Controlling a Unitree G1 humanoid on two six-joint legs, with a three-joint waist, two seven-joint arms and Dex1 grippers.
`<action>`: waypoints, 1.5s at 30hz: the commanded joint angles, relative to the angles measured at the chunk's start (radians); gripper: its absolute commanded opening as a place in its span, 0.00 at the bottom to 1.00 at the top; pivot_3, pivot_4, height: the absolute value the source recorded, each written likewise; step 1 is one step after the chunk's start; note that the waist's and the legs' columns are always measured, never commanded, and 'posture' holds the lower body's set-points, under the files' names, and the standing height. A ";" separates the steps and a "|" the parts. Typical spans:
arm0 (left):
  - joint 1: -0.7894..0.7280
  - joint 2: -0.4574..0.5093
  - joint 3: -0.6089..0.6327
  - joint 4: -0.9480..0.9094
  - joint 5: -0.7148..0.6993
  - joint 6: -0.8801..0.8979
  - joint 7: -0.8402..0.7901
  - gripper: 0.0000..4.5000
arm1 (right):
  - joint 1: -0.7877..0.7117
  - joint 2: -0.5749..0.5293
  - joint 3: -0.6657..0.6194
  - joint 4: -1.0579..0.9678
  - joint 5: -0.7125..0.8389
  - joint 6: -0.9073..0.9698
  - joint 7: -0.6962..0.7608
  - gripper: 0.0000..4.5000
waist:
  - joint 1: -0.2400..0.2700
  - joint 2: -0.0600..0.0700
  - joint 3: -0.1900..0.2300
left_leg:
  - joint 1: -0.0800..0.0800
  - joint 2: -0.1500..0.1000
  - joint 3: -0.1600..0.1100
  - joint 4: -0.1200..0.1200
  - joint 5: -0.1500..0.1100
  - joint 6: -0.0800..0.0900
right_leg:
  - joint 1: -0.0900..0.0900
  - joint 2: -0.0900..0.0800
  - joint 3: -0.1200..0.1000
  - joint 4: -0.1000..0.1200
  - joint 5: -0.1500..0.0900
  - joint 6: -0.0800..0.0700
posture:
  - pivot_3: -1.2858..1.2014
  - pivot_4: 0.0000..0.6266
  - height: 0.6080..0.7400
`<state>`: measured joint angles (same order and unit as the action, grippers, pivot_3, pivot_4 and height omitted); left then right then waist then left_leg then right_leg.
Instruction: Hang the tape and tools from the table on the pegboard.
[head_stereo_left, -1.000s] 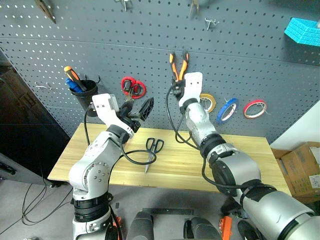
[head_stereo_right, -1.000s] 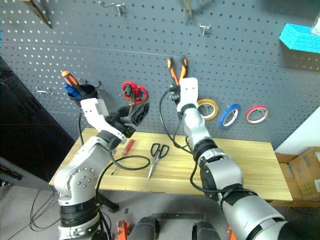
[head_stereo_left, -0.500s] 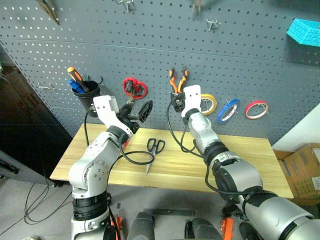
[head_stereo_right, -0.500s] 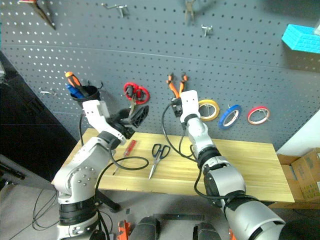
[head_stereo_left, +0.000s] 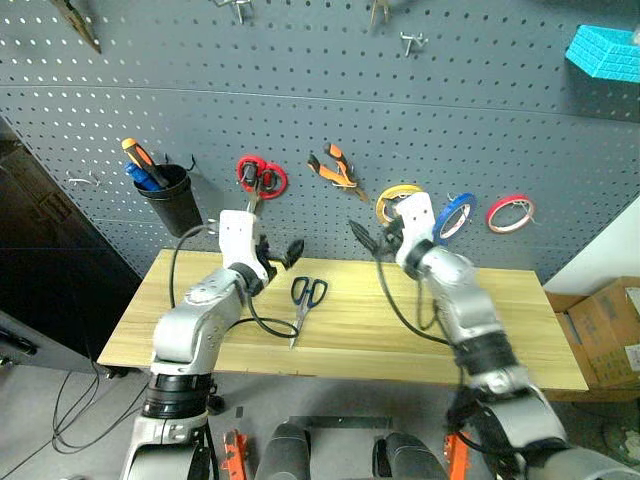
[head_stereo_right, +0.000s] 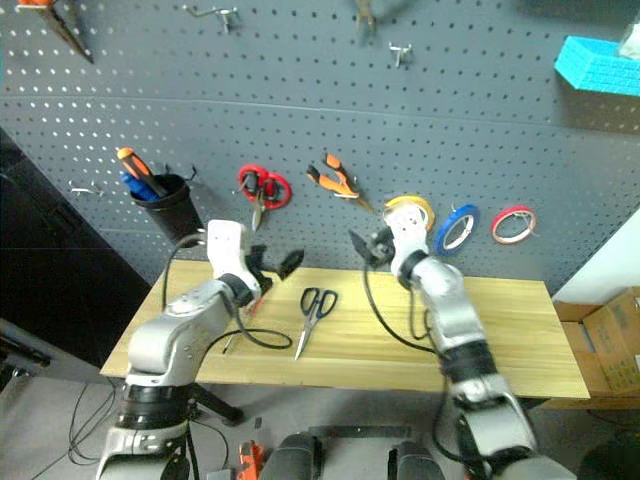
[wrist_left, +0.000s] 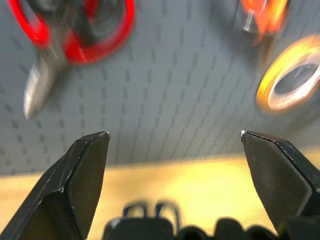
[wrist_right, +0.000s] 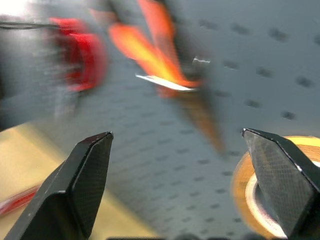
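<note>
The orange-and-black pliers (head_stereo_left: 338, 170) hang tilted on the dark grey pegboard (head_stereo_left: 480, 110). My right gripper (head_stereo_left: 368, 238) is open, just below and to the right of them, touching nothing; its wrist view shows the pliers (wrist_right: 160, 60) ahead between the spread fingers. The blue tape (head_stereo_left: 455, 215) hangs on the board to the right. Dark-blue-handled scissors (head_stereo_left: 305, 298) lie on the wooden table (head_stereo_left: 520, 320). My left gripper (head_stereo_left: 282, 252) is open and empty, well above the table near its back edge. A red-handled tool (wrist_right: 15, 206) lies on the table.
A black cup (head_stereo_left: 168, 195) with screwdrivers, red-handled scissors (head_stereo_left: 262, 177), a yellow roll (head_stereo_left: 395, 200) and a red-pink roll (head_stereo_left: 510, 212) hang on the board. A turquoise block (head_stereo_left: 605, 52) sits high at the right. A cardboard box (head_stereo_left: 610, 335) stands beyond the table's right end.
My right gripper opened, let go of the pliers and drew back down from the board; the pliers now hang tilted. My left gripper sank toward the table.
</note>
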<state>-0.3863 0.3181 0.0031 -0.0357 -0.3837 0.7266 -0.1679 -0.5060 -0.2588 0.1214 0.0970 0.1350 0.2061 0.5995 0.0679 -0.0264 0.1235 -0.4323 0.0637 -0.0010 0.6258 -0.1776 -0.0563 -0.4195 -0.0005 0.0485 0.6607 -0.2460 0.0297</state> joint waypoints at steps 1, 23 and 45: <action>-0.030 -0.039 -0.045 0.140 0.073 -0.019 0.008 1.00 | 0.045 -0.087 0.060 -0.217 0.092 0.112 0.180 1.00 | -0.017 0.001 0.005 | 0.000 0.000 0.000 0.000 0.000 0.000 | 0.000 0.000 0.000 0.000 0.000 0.000 | 0.54 0.24 1.00; 0.096 -0.103 -0.070 0.210 0.245 0.147 0.088 1.00 | 0.144 -0.271 0.199 -0.306 0.042 0.026 0.402 1.00 | -0.098 0.000 0.128 | 0.001 0.000 -0.001 0.001 -0.001 0.001 | -0.001 0.000 0.003 0.003 -0.002 0.003 | 0.49 0.51 1.00; 0.068 -0.126 -0.024 0.207 0.283 0.151 0.084 0.12 | 0.101 -0.272 0.190 -0.264 0.041 0.004 0.406 1.00 | -0.100 0.003 0.144 | 0.002 0.000 -0.001 0.000 -0.001 0.000 | -0.001 0.000 0.003 0.002 -0.002 0.004 | 0.50 0.42 1.00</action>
<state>-0.3429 0.2025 -0.0269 0.1544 -0.1080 0.8646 -0.0916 -0.3875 -0.5358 0.3307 -0.1511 0.1766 0.2310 1.0034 -0.0322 -0.0232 0.2680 -0.4304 0.0633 -0.0015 0.6260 -0.1784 -0.0558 -0.4202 -0.0006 0.0513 0.6627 -0.2481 0.0333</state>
